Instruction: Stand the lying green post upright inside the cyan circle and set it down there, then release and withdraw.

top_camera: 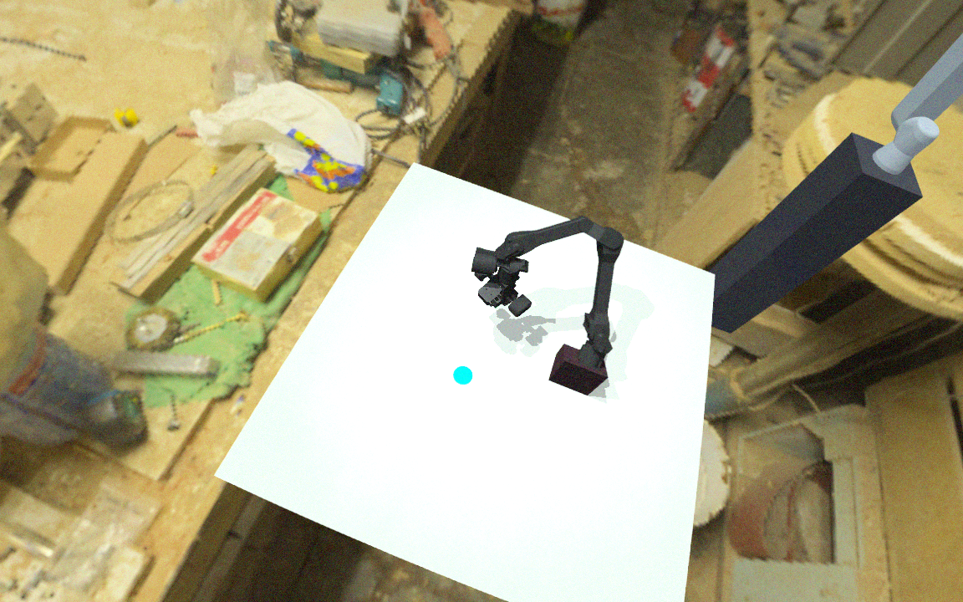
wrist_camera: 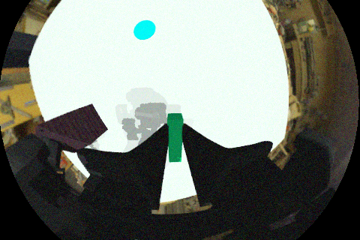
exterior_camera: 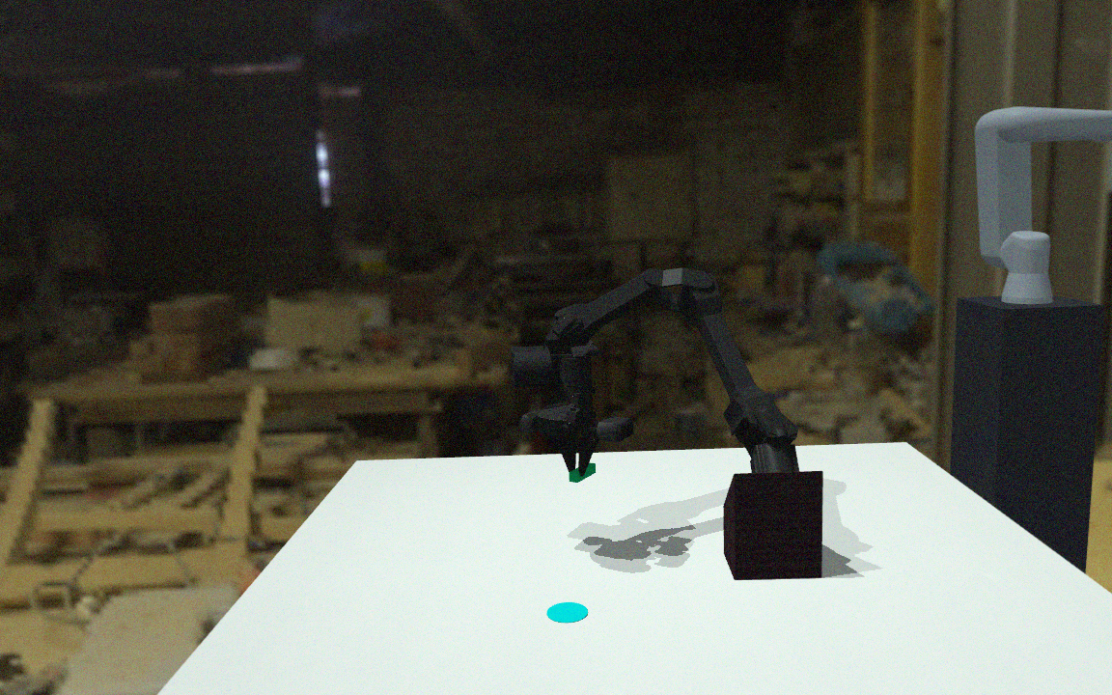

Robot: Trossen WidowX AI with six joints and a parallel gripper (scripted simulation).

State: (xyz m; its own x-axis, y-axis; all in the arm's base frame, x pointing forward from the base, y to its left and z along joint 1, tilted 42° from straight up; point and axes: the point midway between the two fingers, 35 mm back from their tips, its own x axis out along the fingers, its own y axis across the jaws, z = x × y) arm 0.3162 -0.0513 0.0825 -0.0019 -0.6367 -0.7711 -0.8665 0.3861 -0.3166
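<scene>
The green post [exterior_camera: 577,472] [wrist_camera: 175,139] is held between the fingertips of my gripper [exterior_camera: 578,471] [wrist_camera: 175,127], which is shut on it. The post lies roughly level, not upright, and hangs above the white table, with the arm's shadow below. In the top view the post is hidden under the gripper body. The cyan circle [top_camera: 462,374] [exterior_camera: 567,612] [wrist_camera: 144,30] lies flat on the table with nothing on it. It is nearer to the exterior view than the gripper is, and ahead and slightly left in the wrist view.
The arm's dark base block [top_camera: 578,370] [exterior_camera: 773,525] [wrist_camera: 75,125] stands on the white table [top_camera: 365,449] [exterior_camera: 422,622], to the right of the circle in the top and exterior views. A pale grey arm [top_camera: 941,82] [exterior_camera: 1002,190] stands on a tall dark pedestal [top_camera: 814,224] [exterior_camera: 1026,414] beyond the table's edge.
</scene>
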